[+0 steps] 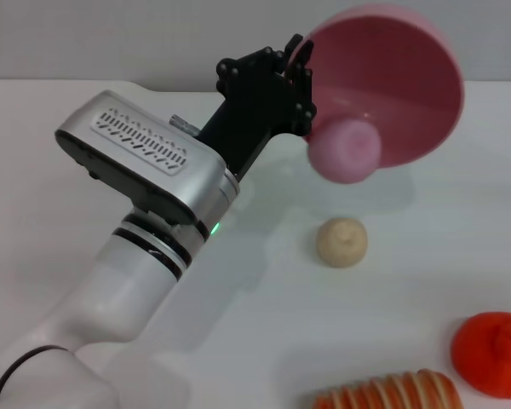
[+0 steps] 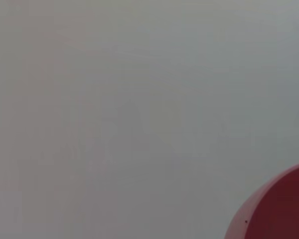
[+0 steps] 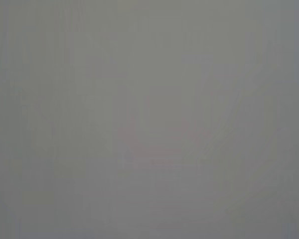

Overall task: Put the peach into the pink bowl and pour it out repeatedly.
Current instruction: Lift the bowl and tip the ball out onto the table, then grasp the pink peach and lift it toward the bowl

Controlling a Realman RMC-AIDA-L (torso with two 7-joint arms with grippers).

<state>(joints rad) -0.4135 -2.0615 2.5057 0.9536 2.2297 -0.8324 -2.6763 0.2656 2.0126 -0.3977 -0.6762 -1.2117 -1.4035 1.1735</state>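
Left gripper (image 1: 296, 77) clamped on pink bowl (image 1: 409, 94) rim, tipped steeply for pouring; peach (image 1: 347, 150) at lip, six o'clock. Beige lump (image 1: 341, 242) below. Right gripper unseen.

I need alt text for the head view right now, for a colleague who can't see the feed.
The left gripper holds the pink bowl tipped on its side above the white table, with the peach at its lower rim, tumbling out. Below lie a beige bun, an orange tangerine and a striped bread roll.
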